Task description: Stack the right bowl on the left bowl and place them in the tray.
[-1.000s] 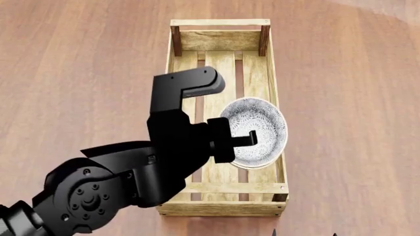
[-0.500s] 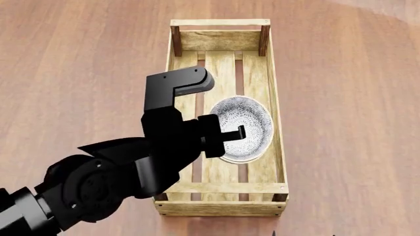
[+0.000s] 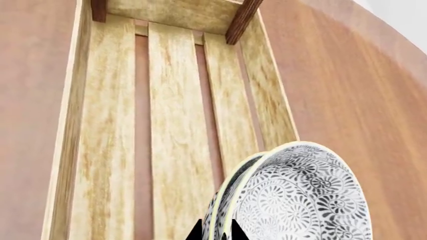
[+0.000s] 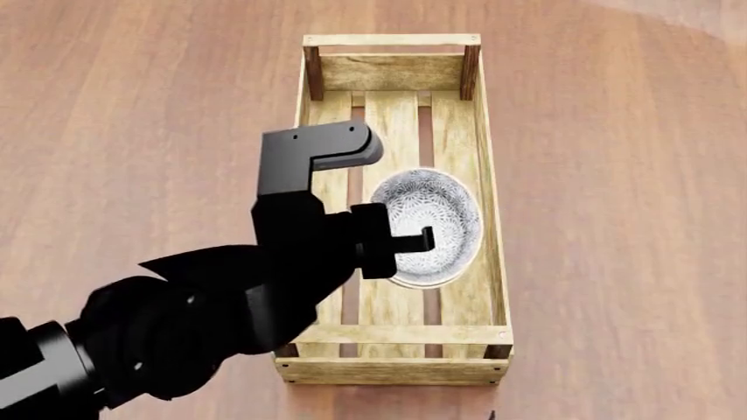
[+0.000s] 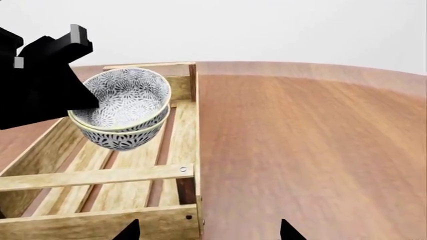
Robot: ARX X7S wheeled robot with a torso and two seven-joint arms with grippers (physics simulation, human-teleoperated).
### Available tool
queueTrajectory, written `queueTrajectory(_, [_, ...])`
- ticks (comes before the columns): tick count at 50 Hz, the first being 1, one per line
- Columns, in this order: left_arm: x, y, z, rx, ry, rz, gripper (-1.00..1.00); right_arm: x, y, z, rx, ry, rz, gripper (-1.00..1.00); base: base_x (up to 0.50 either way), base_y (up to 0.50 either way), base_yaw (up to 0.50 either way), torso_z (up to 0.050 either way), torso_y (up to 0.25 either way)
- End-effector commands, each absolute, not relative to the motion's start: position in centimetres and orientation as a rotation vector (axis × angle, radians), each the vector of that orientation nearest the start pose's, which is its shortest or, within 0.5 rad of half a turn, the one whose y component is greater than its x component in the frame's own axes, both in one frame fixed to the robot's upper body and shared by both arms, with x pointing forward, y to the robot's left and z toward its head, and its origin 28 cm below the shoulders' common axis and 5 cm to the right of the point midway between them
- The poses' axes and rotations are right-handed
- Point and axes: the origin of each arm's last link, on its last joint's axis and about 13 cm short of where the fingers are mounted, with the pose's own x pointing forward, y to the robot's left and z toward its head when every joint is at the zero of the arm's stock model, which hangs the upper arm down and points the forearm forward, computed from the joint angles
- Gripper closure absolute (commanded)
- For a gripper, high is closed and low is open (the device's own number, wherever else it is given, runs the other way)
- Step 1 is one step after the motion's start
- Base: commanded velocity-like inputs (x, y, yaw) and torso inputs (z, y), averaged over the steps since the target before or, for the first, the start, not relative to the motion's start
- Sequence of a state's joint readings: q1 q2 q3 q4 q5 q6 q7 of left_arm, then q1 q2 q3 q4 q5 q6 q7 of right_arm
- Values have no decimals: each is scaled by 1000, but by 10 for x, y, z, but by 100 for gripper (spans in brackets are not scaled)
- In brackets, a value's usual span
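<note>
Two stacked patterned black-and-white bowls point(image 4: 435, 210) hang inside the light-wood tray point(image 4: 485, 131), near its middle and just above the floor slats. My left gripper point(image 4: 417, 241) is shut on the left rim of the stack. In the left wrist view its tips point(image 3: 215, 233) pinch both rims, and the bowls point(image 3: 300, 195) are tilted. The right wrist view shows the nested bowls point(image 5: 123, 100) over the tray point(image 5: 100, 177) with the black left arm at their left. My right gripper point(image 5: 208, 232) is open and empty, near the tray's front right corner.
The tray lies lengthwise on a brown wooden table point(image 4: 618, 219), with dark corner posts point(image 4: 313, 72) at its far end. The left arm point(image 4: 210, 306) covers the tray's near left side in the head view.
My left arm has carried the stacked bowls leftward, from over the tray's right wall to its middle, and lower into it. The tray has not moved.
</note>
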State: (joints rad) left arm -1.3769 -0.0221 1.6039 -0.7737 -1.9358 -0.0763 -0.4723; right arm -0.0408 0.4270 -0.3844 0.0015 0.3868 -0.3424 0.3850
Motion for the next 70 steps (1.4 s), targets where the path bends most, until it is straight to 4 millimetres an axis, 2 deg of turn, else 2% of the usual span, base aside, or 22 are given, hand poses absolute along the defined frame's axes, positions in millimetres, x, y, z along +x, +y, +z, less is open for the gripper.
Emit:
queueTrajectory(1, [367,60,179,-194,415,-359,100,190,-125,18,58,-151,-26,-100,0,0,0,0,0])
queueTrajectory(34, [360,54,170,-65,318,-433,100,190,-126,13,75,-141,-23,-100,0,0,0,0,1])
queueTrajectory(55, [363,65,147,-34,341,-409,100,190,-128,9,79,-133,-30,-100,0,0,0,0,0])
queueTrajectory(70, [366,68,149,-13,316,-410,100,190,-129,11,85,-140,-32,-100,0,0,0,1,1])
